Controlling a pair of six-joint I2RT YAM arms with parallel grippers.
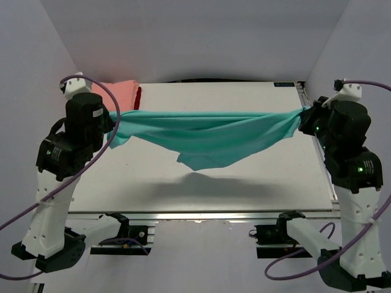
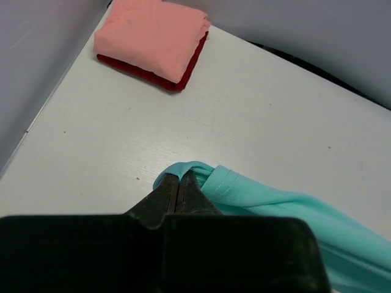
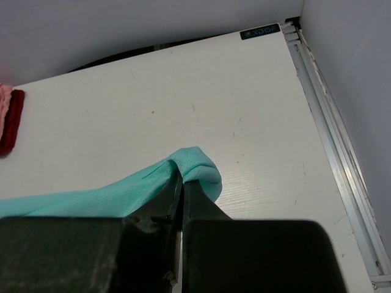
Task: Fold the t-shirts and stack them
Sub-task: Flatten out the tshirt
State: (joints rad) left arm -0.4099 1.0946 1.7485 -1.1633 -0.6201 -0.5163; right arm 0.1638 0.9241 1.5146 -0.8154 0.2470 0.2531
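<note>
1. Now, the tabletop (image 1: 275, 177) is the biggest thing you see. It is white and flat.
2. The teal t-shirt (image 1: 208, 137) hangs in the air above the middle of the tabletop. It is stretched from the left edge to the right edge, and its middle sags down. The low tip looks just off the top. It is soft, light and floppy, so hold it by its edges and keep it pulled tight.
3. The pink t-shirt (image 2: 153, 36) lies folded at the far left corner, on top of the dark red t-shirt (image 2: 192, 64).
4. Your left gripper (image 2: 178, 183) is pinched tight on one end of the teal t-shirt.
5. Your right gripper (image 3: 182, 183) is pinched tight on the other end. I think thin cloth like this could slip out, so move slowly.
</note>
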